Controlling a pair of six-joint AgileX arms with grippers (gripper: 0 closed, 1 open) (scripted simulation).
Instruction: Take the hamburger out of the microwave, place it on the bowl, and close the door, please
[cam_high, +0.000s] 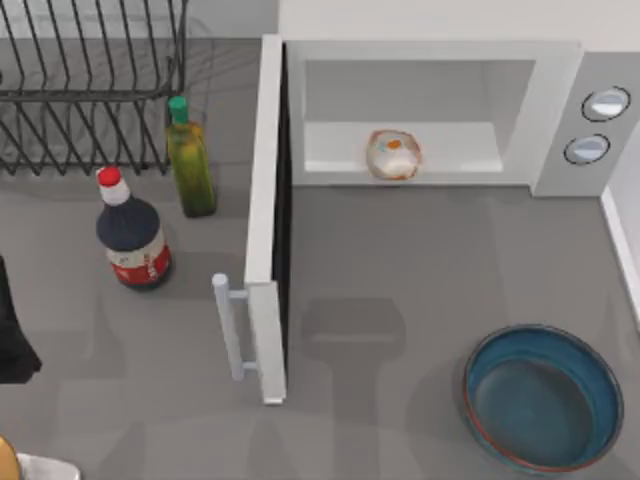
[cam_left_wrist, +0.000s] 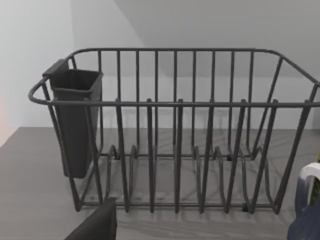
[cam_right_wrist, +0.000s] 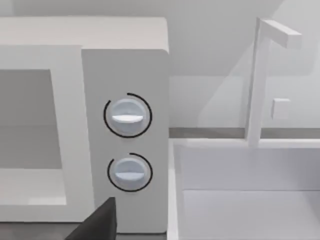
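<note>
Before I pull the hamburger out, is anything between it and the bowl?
Nothing visible. The hamburger sits at the cavity's front edge, the door swung fully open to the left, and bare table lies between the microwave and the empty bowl.

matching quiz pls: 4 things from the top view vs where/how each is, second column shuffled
Things:
1. hamburger
2. bowl
3. door
4. dark bottle

Places or states:
A. swung wide open, handle facing the table's left
B. on the table at front right, nothing in it
C. inside the microwave cavity
D. standing left of the door, red cap

Pairs: 1-C, 2-B, 3-A, 4-D
</note>
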